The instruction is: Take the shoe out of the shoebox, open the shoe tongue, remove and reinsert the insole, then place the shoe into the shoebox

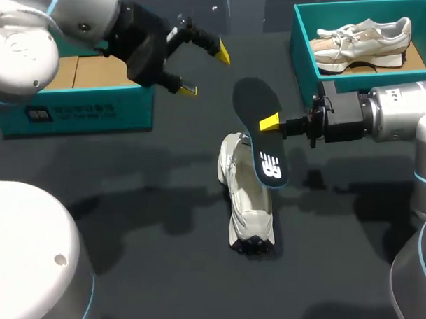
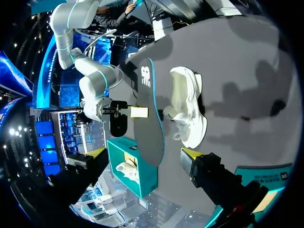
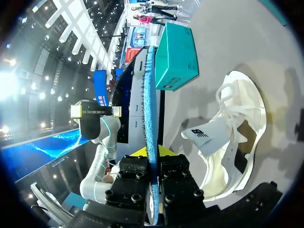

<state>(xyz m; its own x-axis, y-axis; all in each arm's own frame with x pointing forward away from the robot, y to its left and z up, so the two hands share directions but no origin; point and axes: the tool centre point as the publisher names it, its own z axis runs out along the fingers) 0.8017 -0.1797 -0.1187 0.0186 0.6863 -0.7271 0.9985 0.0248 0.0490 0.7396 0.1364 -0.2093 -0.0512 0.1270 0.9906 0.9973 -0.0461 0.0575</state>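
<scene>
Insole (image 1: 253, 102) clamped between fingers of right gripper (image 1: 269, 122), shoe (image 1: 246, 207) just under them; left gripper (image 1: 205, 71) fingers spread apart, well away.

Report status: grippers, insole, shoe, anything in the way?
Right gripper shut on insole, held over white shoe lying on table. Left gripper open, apart from both. Nothing else near the shoe.

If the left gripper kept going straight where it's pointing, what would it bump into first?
The left gripper would probably meet the insole that the right gripper holds up near the shoe, though depth is hard to judge.
</scene>
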